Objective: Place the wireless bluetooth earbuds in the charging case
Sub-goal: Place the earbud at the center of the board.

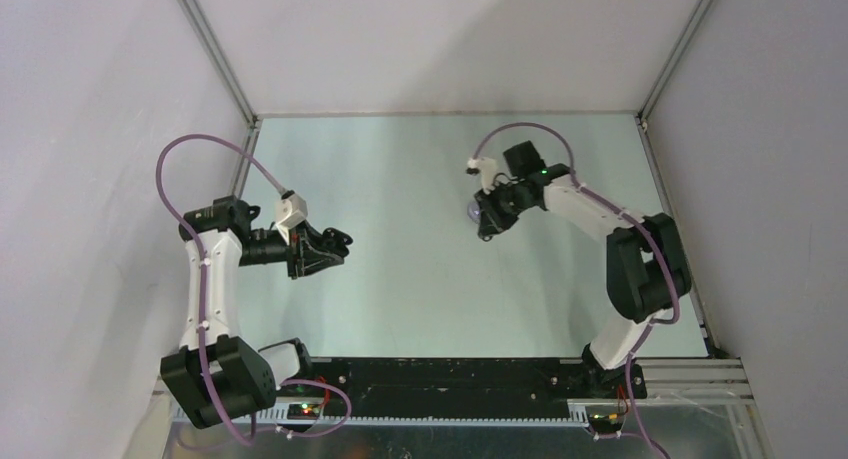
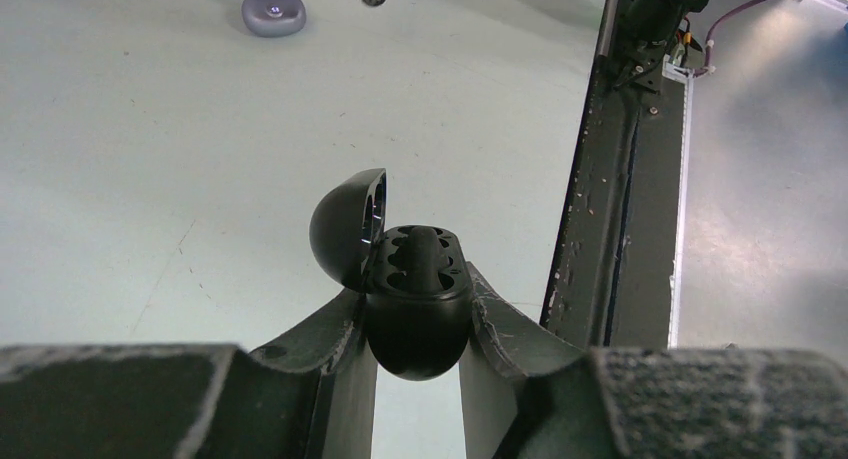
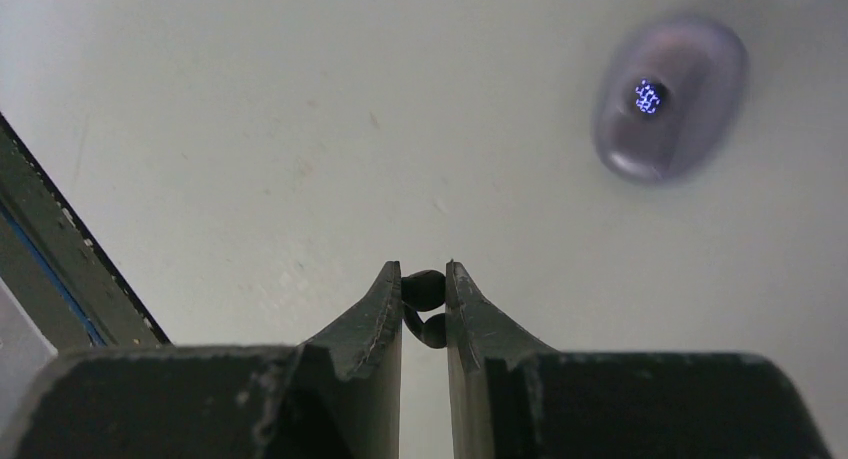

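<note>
Pale green tabletop (image 1: 420,279); white walls (image 1: 440,39) w/ alu. corner struts (image 1: 215,49); even light.

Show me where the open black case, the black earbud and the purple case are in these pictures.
open black case (image 2: 418,329): left wrist view, on its rounded lower shell.
black earbud (image 3: 424,290): right wrist view, on its top bulge.
purple case (image 3: 690,69): right wrist view, on its lid.

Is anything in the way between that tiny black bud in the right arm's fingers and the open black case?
Nothing visible. The black earbud and the open black case have only bare table between them; the closed purple case lies off to one side.
</note>
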